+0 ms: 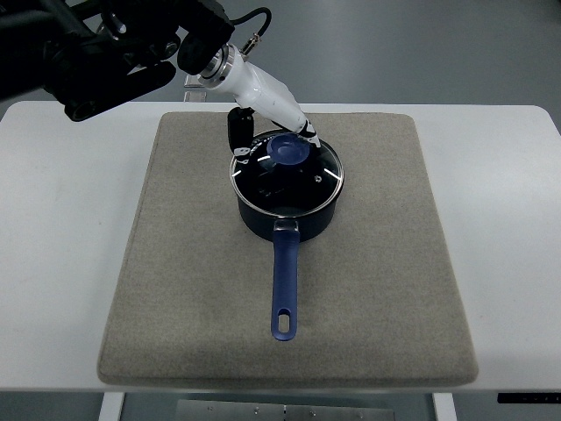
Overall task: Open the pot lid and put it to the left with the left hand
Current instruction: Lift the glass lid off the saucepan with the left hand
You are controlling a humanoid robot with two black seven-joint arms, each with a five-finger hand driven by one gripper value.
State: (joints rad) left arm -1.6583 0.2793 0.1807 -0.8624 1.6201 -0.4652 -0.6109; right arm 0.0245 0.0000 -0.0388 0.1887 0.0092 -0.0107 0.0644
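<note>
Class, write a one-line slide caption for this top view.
Left hand reaches the blue knob of the glass lid, lying level on the blue pot on a grey mat.

A white bench (508, 228) with rounded corners fills most of the view, carrying a square grey-beige felt mat (193, 289), with plain grey floor (421, 48) beyond its far edge under even, soft light.

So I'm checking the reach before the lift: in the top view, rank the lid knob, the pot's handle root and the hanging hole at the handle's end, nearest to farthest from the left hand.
1. Lid knob: right at the left hand, on top of the pot.
2. Handle root: at the pot's near rim.
3. Hanging hole: at the handle's end, toward the mat's near edge.
</note>
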